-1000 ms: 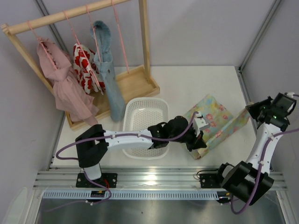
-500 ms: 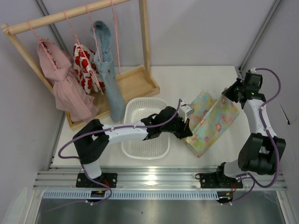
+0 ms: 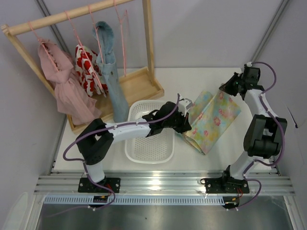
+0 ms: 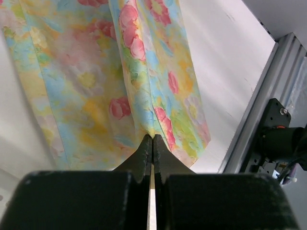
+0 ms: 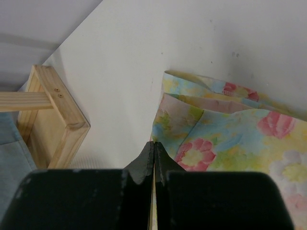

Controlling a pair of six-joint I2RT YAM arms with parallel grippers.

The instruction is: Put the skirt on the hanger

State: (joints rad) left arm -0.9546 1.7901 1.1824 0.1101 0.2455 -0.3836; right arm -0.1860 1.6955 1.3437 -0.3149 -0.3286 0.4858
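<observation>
- Step in hand: judged as the grasp-and-lift stage. The skirt (image 3: pixel 213 117) is held at two edges and is not yet on the hanger (image 3: pixel 123 48).
- Left hand (image 4: pixel 152 142): clenched on a fold at the skirt's left edge, with floral cloth pinched between the closed tips.
- Right hand (image 5: pixel 153 149): clenched on the skirt's far right corner, with the cloth edge seen at the fingertips.
- Skirt position: on the right half of the table (image 3: pixel 192 81), just right of the white basket (image 3: pixel 149 143), stretched between the two hands. How much of it is lifted cannot be told.
- Hanger position: hung on the wooden rack (image 3: pixel 72 14) at far left, well apart from the skirt. No garment is seen on it.
- Next move, as judged: the waist is to be carried left and far, over the basket, and opened for the wire. The thin cloth is expected to sag.
- Surface: white, matte, with faint marks in the right wrist view.
- Room: pale grey walls. An aluminium rail (image 3: pixel 163 184) is seen at the near edge. A pink garment (image 3: pixel 64 88), a red-and-white garment (image 3: pixel 86 67) and a denim garment (image 3: pixel 112 81) are hung on the rack.
</observation>
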